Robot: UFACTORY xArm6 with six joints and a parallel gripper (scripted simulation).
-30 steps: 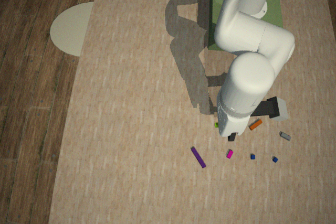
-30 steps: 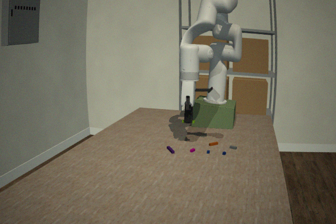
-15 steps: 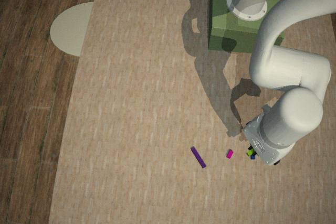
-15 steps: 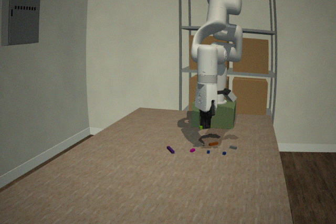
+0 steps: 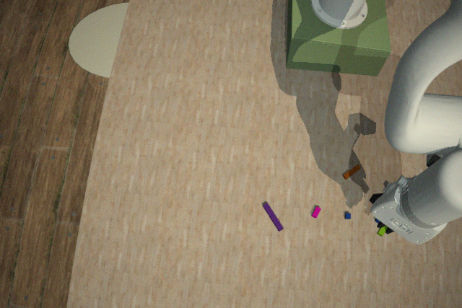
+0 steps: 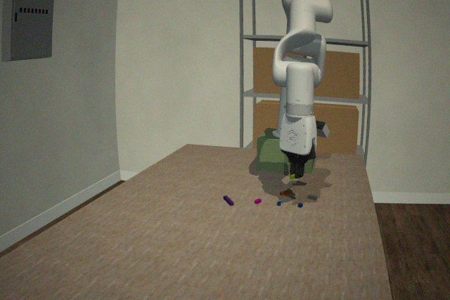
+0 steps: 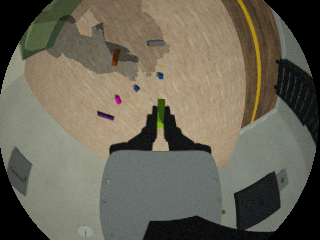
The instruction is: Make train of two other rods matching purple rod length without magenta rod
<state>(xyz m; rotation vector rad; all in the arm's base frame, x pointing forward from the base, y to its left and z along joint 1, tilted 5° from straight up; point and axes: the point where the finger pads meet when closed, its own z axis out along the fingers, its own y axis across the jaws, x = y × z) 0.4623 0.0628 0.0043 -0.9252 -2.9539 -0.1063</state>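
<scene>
My gripper is shut on the lime rod and holds it above the table, over the right end of the row of rods. The purple rod lies flat to the left. To its right lie the magenta rod and a blue rod. A second blue rod lies further right. The orange rod lies in the arm's shadow. The grey rod is hidden by the arm in the top view.
The arm's green base block stands at the back of the table. A metal shelf with cardboard boxes stands behind it. The table's right edge runs close to the rods.
</scene>
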